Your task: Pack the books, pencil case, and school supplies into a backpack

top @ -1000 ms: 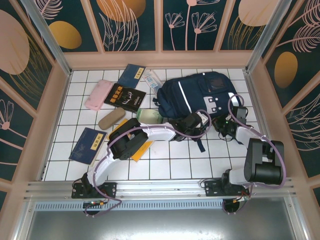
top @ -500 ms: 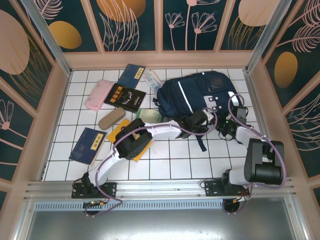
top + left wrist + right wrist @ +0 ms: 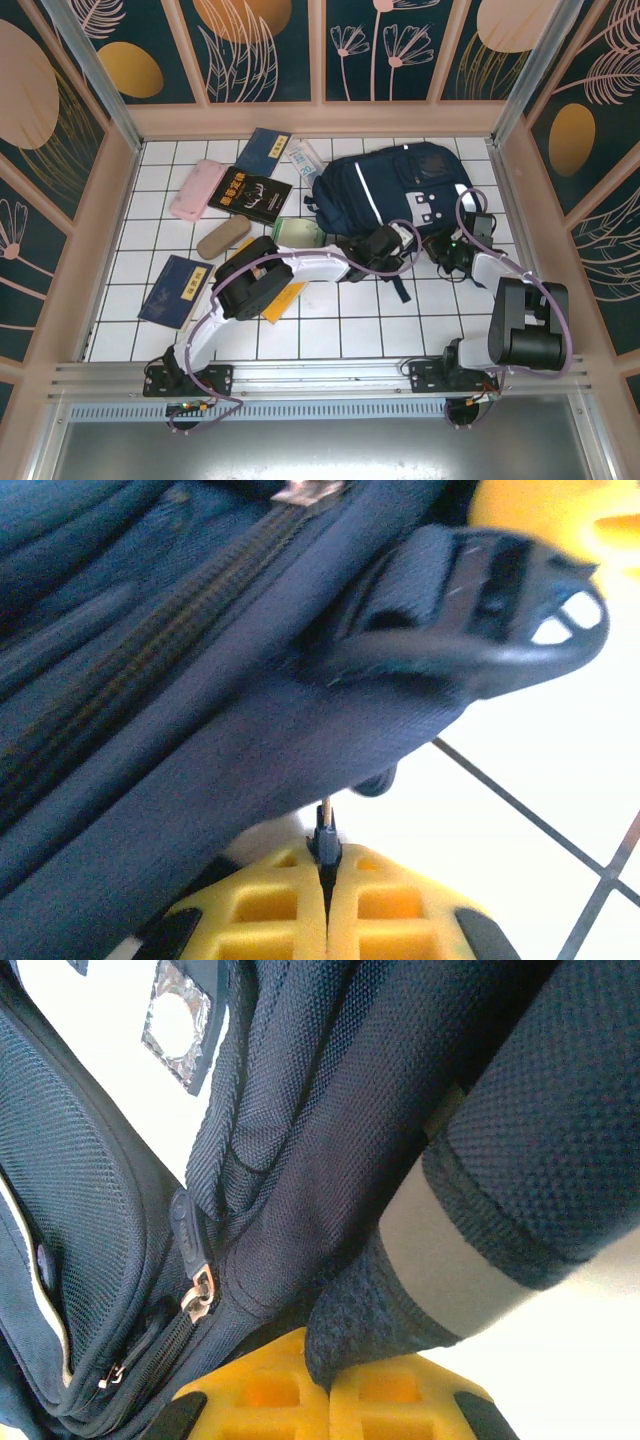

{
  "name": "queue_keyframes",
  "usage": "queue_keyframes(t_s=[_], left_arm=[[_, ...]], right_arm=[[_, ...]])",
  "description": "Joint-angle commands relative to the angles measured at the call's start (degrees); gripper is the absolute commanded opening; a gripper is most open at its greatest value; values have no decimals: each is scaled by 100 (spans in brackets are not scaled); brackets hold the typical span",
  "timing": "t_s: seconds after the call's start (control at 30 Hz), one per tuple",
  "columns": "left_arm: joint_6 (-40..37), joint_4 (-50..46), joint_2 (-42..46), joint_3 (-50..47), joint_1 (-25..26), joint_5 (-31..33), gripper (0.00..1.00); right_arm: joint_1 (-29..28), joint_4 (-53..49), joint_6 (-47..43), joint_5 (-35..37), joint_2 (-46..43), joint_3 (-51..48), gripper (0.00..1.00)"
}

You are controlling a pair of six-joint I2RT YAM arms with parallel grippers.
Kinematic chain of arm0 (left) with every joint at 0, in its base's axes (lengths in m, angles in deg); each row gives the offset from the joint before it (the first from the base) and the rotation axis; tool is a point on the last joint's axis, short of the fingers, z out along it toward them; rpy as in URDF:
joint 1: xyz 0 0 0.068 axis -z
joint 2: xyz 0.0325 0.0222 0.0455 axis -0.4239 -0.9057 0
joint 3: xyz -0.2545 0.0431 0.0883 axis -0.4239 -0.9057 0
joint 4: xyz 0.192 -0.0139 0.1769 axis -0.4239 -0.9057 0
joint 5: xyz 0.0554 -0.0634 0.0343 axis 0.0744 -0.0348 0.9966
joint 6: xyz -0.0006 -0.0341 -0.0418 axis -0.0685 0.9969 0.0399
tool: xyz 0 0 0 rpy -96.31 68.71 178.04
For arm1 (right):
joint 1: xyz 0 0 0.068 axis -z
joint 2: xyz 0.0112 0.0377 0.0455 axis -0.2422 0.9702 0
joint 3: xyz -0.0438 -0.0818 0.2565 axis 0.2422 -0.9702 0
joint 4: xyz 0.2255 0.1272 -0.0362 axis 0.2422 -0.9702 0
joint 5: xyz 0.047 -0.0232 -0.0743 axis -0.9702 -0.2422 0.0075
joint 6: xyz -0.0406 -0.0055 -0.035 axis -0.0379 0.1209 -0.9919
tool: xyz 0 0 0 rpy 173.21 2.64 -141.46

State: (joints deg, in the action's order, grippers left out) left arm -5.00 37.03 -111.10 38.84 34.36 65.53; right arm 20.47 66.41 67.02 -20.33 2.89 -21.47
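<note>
The navy backpack (image 3: pixel 395 185) lies at the back right of the tiled floor. At its near edge, my left gripper (image 3: pixel 375 247) (image 3: pixel 326 858) is shut on a small grey zipper pull (image 3: pixel 325 837) that hangs under the backpack's fabric (image 3: pixel 200 750). My right gripper (image 3: pixel 455 252) (image 3: pixel 330 1380) is shut on a fold of the backpack's fabric (image 3: pixel 370 1310) at its right side. A black book (image 3: pixel 250 195), a navy booklet (image 3: pixel 262 152) and a pink pencil case (image 3: pixel 198 190) lie to the left. The yellow-orange book (image 3: pixel 285 300) is partly under my left arm. A green notepad (image 3: pixel 297 232) and a clear packet (image 3: pixel 303 160) lie beside the backpack.
A tan pouch (image 3: pixel 222 238) and a blue book with a yellow label (image 3: pixel 178 290) lie on the left tiles. Wooden walls close in the floor on three sides. A strap buckle (image 3: pixel 480 610) hangs just above my left fingers. A second zipper pull (image 3: pixel 195 1295) sits left of my right fingers.
My left gripper reached right toward the backpack's edge, shut on the zipper pull, then drew back a little to the left. The right arm has not moved.
</note>
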Motion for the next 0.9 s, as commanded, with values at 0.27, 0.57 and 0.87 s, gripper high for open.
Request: queue_keyframes(t_s=[0.27,0.57,0.87], left_arm=[[387,66,992,-919,-307,546,0],[407,-213,1924,-1841,-574,934,0],[468,-702,2669,-2376,-1013,864,0]], right_arm=[[281,-245,-235,-186,-216,34,0],[505,-324,-552,154,-269,101,0],[652,-376,-861,559,-3,620,0]])
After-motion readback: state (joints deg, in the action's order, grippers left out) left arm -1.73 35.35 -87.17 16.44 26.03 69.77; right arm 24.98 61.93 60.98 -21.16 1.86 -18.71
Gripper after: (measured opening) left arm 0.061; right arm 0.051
